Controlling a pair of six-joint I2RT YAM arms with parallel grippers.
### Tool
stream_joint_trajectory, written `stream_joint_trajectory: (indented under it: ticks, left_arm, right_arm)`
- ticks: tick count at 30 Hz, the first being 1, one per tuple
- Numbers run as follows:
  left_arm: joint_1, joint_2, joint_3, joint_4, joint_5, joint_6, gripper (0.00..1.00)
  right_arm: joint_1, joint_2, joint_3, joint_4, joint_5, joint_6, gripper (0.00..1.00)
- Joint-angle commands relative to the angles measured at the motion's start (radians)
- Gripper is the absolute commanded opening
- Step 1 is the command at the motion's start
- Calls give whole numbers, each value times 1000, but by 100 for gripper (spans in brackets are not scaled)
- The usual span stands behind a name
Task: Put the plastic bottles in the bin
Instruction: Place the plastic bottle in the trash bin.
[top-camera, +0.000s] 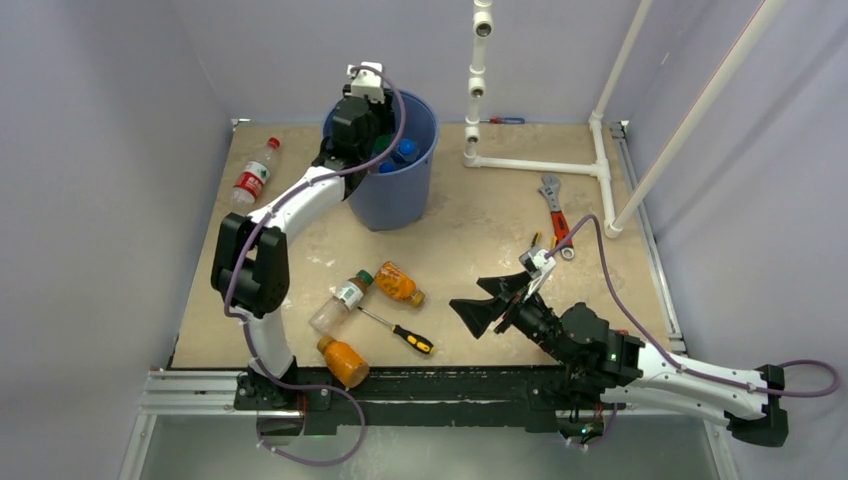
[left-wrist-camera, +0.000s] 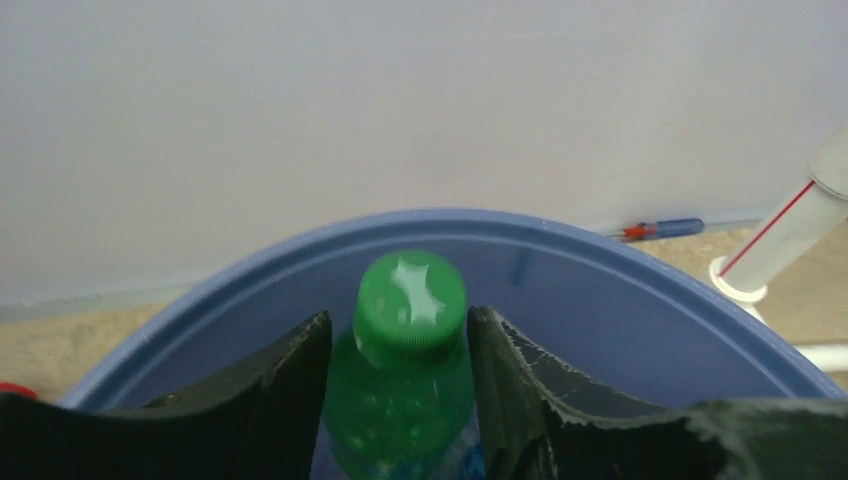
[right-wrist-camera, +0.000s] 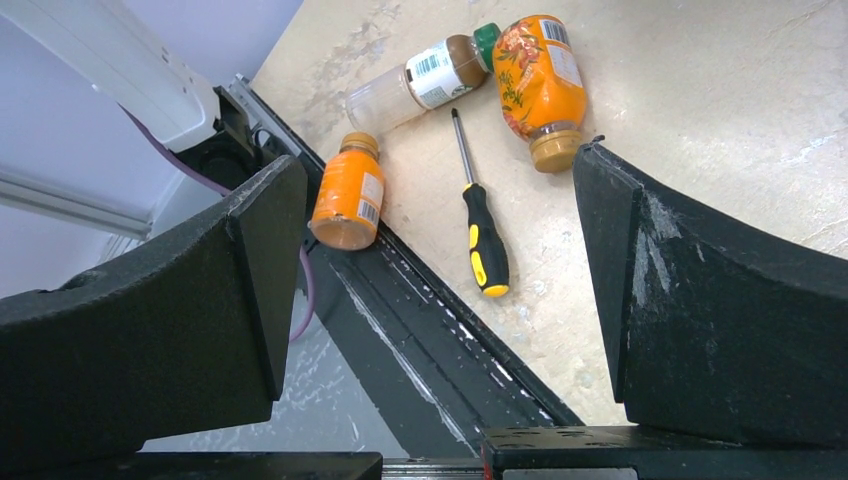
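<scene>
Even diffuse light, soft faint shadows, white glare atop the green bottle (left-wrist-camera: 398, 405), close foreground slightly blurred in wrist views.

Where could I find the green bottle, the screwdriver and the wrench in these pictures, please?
green bottle (left-wrist-camera: 411, 300): left wrist view, on its green cap.
screwdriver (right-wrist-camera: 485, 248): right wrist view, on its yellow-and-black handle.
wrench (top-camera: 559, 226): top external view, on its red handle.

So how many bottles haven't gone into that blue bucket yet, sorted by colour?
Orange: 2, the far orange bottle and the near orange bottle.
Clear: 2, the red-labelled bottle and the green-capped bottle.
Green: 0, the green bottle is already in the bin.
Total: 4.
</scene>
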Motion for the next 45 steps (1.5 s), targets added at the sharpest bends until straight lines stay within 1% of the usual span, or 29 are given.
stream_joint_trajectory:
  ticks: [1,3,6,7,8,10,12,16,20,25,29,33,36,40,42,45]
  left_arm:
    - [-2,-36,60,-144,24,-59,59]
    - [-2,-67,79,-157,29,-70,68]
    - [-3,-110,106,-178,42,-81,76]
    - [-3,-126,114,-187,44,-85,85]
    - [-4,-139,122,-196,44,-88,90]
    - [-5,-167,130,-209,42,-93,95]
    - [-8,-200,131,-217,33,-100,97]
    - [-13,-287,118,-236,26,-135,99]
    - [-24,-425,48,-275,16,-206,99]
    - [-50,-677,-155,-348,-23,-292,99]
    - [-54,-908,-347,-485,-57,-333,99]
    - [-53,-1049,-511,-660,-122,-354,99]
    - [-53,-1123,-604,-740,-158,-366,99]
    - [-53,-1184,-705,-771,-200,-400,99]
    - [-53,-1193,-739,-753,-161,-395,99]
    - [-53,-1181,-757,-719,-61,-398,96]
  right_arm:
    - [3,-7,15,22,9,1,97]
    - [3,-4,14,26,7,1,97]
    - [3,-2,16,31,3,0,97]
    - [3,-1,16,34,2,0,97]
    - [3,0,16,35,0,0,97]
    - [3,0,16,39,-2,0,97]
    - [3,3,17,41,-4,0,97]
    - [3,9,22,42,-5,-1,97]
    - [3,11,24,46,-4,-3,97]
    - [3,13,16,47,-13,-1,97]
    - [3,15,4,31,-27,14,97]
    - [3,38,-20,-1,-33,43,97]
    - [3,109,-50,28,-69,51,97]
    - [3,279,-69,98,-106,90,94]
    - [5,364,-75,156,-124,98,93]
    - [5,464,-78,255,-133,93,93]
